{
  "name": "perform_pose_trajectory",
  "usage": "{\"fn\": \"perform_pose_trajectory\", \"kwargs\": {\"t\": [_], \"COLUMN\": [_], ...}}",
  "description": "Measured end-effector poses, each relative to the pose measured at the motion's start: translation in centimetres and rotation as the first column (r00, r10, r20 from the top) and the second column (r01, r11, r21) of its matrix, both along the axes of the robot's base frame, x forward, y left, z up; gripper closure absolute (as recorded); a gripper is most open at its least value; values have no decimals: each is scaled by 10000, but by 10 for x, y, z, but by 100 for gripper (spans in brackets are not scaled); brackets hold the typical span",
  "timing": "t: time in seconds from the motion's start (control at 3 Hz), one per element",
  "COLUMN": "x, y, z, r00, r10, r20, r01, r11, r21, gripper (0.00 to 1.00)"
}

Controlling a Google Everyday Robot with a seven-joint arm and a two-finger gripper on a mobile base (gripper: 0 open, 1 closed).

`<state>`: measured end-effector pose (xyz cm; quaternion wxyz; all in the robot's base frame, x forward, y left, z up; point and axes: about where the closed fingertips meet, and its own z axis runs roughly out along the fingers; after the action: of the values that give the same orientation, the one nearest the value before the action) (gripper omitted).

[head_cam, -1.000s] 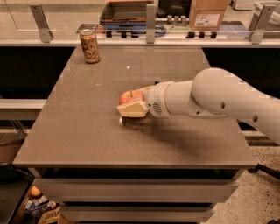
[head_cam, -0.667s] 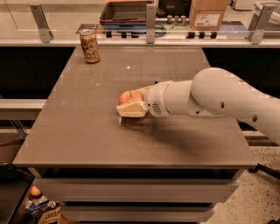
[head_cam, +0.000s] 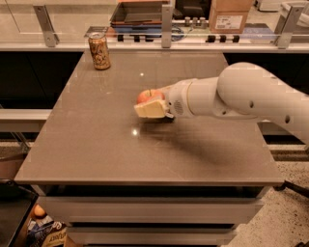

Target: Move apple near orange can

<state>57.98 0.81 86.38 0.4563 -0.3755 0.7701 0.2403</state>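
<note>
The orange-red apple (head_cam: pixel 146 95) is near the middle of the grey table (head_cam: pixel 96 144), held between the pale fingers of my gripper (head_cam: pixel 150 103). The gripper reaches in from the right on a white arm and is shut on the apple, which is partly hidden by the near finger (head_cam: pixel 150 109). The orange can (head_cam: pixel 99 50) stands upright at the far left corner of the table, well apart from the apple and gripper.
A glass rail with metal posts (head_cam: pixel 166 21) runs behind the table's far edge. A cardboard box (head_cam: pixel 231 15) and a dark tray (head_cam: pixel 140 12) sit on the counter beyond. Snack bags (head_cam: pixel 46 231) lie on the floor at the lower left.
The gripper with the apple has shifted very slightly, a touch up and toward the far edge; otherwise nothing has moved.
</note>
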Motion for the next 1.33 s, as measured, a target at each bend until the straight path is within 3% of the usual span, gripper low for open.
{"fn": "perform_pose_trajectory", "kwargs": {"t": [0.33, 0.67, 1.0, 1.33], "x": [28, 63, 103, 148], "y": [-18, -36, -44, -43], "z": [24, 47, 60, 67], "r00": [9972, 9859, 9780, 9795], "r10": [-740, -1652, -2005, -1812], "r20": [109, 268, 579, 881], "r01": [739, 1656, 2034, 1872], "r11": [9973, 9861, 9778, 9802], "r21": [56, -117, -493, -652], "gripper": [100, 100, 100, 100]}}
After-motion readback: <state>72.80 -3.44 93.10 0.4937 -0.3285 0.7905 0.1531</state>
